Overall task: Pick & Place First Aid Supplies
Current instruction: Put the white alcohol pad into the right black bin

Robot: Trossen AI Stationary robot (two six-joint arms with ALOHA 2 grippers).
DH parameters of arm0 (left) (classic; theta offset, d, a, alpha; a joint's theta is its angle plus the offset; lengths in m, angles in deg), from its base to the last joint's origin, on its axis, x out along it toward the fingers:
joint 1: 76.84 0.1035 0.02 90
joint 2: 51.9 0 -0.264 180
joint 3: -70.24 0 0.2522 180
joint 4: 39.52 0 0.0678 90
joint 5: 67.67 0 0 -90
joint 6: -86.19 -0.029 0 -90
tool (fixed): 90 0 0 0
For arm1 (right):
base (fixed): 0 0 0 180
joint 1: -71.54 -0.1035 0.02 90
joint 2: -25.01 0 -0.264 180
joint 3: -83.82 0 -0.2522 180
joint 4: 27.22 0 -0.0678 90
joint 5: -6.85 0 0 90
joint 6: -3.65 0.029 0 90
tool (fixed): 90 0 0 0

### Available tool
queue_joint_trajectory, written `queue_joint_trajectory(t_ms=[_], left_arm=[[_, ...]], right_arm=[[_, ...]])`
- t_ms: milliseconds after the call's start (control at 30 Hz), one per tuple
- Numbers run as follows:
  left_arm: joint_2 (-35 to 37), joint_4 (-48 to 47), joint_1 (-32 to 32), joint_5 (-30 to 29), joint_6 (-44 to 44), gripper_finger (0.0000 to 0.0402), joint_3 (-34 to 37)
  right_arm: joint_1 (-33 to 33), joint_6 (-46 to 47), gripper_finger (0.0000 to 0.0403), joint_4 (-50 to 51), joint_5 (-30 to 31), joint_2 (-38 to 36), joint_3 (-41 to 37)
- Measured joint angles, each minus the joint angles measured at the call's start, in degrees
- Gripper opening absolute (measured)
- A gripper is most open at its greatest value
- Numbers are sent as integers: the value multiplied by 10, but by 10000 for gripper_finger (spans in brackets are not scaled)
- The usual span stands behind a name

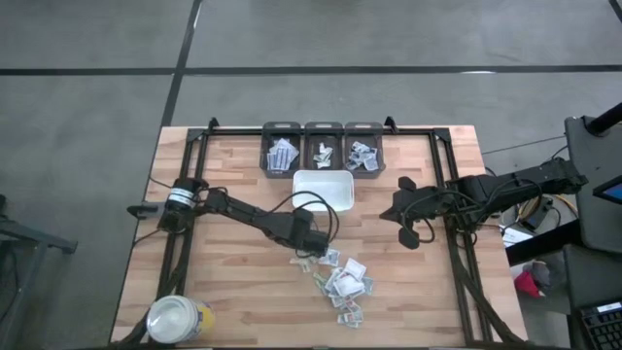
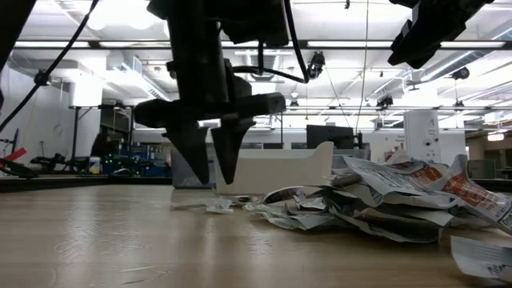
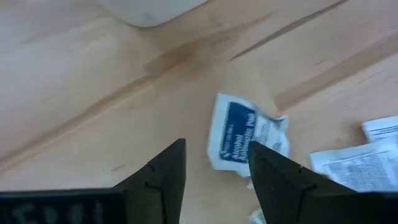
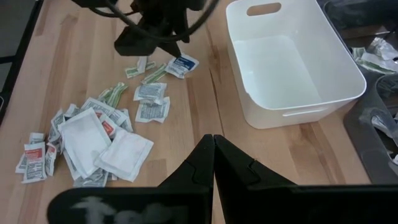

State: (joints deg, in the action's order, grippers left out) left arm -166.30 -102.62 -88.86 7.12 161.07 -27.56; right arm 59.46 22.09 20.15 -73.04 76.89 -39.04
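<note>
Packets (image 1: 342, 284) lie heaped beside the white tray (image 1: 324, 190); left gripper (image 3: 214, 177), fingers spread, hangs over a blue-printed sachet (image 3: 241, 134) to straddle it. Right gripper (image 4: 213, 158) waits clenched, empty.

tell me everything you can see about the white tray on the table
The white tray is a rectangular tub with rounded corners and a slot handle cut into one end wall. It looks like smooth plastic, stands upright and is empty inside. It sits on the wooden table just in front of three dark bins, with the pile of packets lying apart from it.
</note>
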Motion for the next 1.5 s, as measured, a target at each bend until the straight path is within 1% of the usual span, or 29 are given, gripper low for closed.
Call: queue_joint_trajectory(t_ms=[233, 400, 533, 700, 833, 1133, 1333, 1400, 1500], left_arm=[[-13, 4, 20, 77, 7, 167, 2], [-13, 4, 21, 82, 27, 167, 11], [-11, 29, 22, 87, 35, 165, 26], [-8, 52, 23, 94, 45, 140, 48], [-9, 54, 23, 93, 46, 104, 57], [-9, 69, 23, 76, 41, 9, 79], [11, 69, 22, 66, 25, 1, 81], [24, 69, 20, 53, 20, 1, 83], [50, 73, 20, 9, 17, 0, 86]], right_arm=[[0, 0, 8, 0, 0, 0, 0], [0, 0, 8, 0, 0, 0, 0], [0, 0, 8, 0, 0, 0, 0], [0, 0, 8, 0, 0, 0, 0], [0, 0, 8, 0, 0, 0, 0], [0, 0, 8, 0, 0, 0, 0], [0, 0, 8, 0, 0, 0, 0], [0, 0, 8, 0, 0, 0, 0], [0, 0, 8, 0, 0, 0, 0]])
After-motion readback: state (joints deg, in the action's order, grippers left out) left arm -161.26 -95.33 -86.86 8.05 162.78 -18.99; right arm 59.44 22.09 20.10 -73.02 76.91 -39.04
